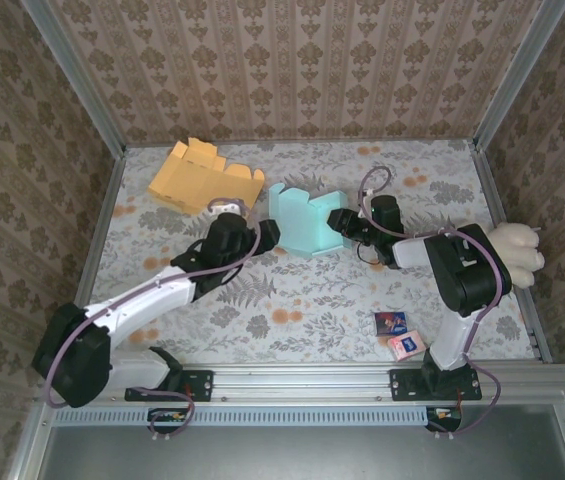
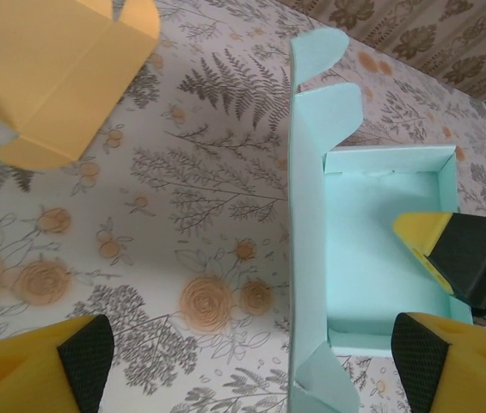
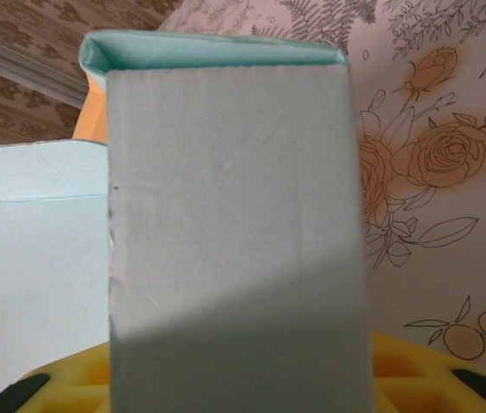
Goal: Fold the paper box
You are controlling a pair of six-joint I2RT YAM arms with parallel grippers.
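- A pale mint-green paper box (image 1: 307,222), partly folded and open at the top, is set near the middle of the floral-patterned counter (image 1: 292,300), between the two arms.
- The right jaws are closed on the box's right-hand wall. In the right wrist view that upright mint panel (image 3: 234,241) rises straight out from between the yellow fingers (image 3: 415,379).
- The left jaws are spread wide and nothing is held in them. In the left wrist view their black-padded fingers (image 2: 83,357) are seen at the two bottom corners.
- The coming move is judged to turn on one relation. The box's tall left wall (image 2: 307,258) lies just ahead of the left jaws and between the fingers, nearer the right-hand one.
- The long axis of that wall runs away from the camera, in line with the reach, so it is met edge-on, not broadside.
- The left arm (image 1: 162,285) is the free one and the nearer to that wall and its rounded loose flaps (image 2: 329,112). The right arm (image 1: 462,270) is taken up as an anchor.
- The counter is flat and printed, and bare surface is seen to the left of the box.
- An orange paper box (image 1: 202,178), not folded up, lies just beyond the left wrist, apart from the mint box.
- The space is closed by wallpapered panels (image 1: 292,70) on three sides.
- A white padded object (image 1: 517,252) rests at the right edge, and two small printed packets (image 1: 392,322) lie near the right arm's base, well apart from the work.
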